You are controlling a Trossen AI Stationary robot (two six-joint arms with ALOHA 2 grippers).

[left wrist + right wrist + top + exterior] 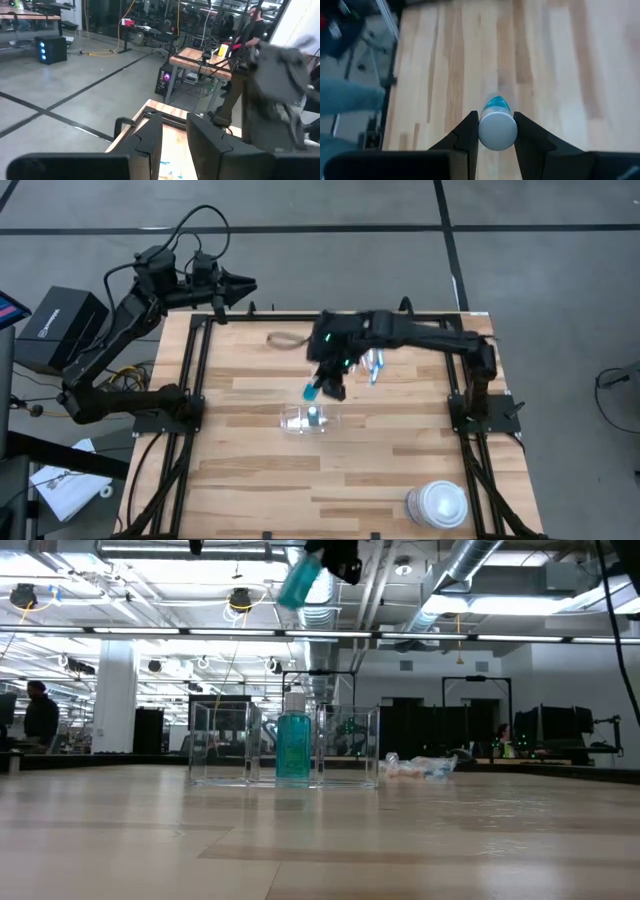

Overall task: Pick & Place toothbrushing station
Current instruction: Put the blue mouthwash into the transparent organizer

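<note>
My right gripper [325, 383] is shut on a small blue-green tube [313, 390] with a white cap, high above the table's middle. It is just on the far side of a clear plastic compartment holder [310, 420]. A second blue-green tube [293, 745] stands upright on its base inside that holder [285, 745]. Several slim toothbrushes [375, 365] lie flat on the table under my right arm; they also show in the low view [420, 768]. My left gripper [245, 285] is open and empty at the table's far left corner, off the table top. My right gripper pinches the tube at its white cap end [497, 131] between its two fingers [467, 135], one on each side of the cap. The fingers point down at a slant. The tube's blue-green body [300, 580] hangs tilted below the fingers, lifted clear of the table and the holder.
A white round lidded container [440, 505] stands at the near right corner. A thin loop [285, 340] of cable on my right gripper hangs over the far part of the table. Black frame rails [190, 380] run along the left and right edges. Bare wood lies on the near left.
</note>
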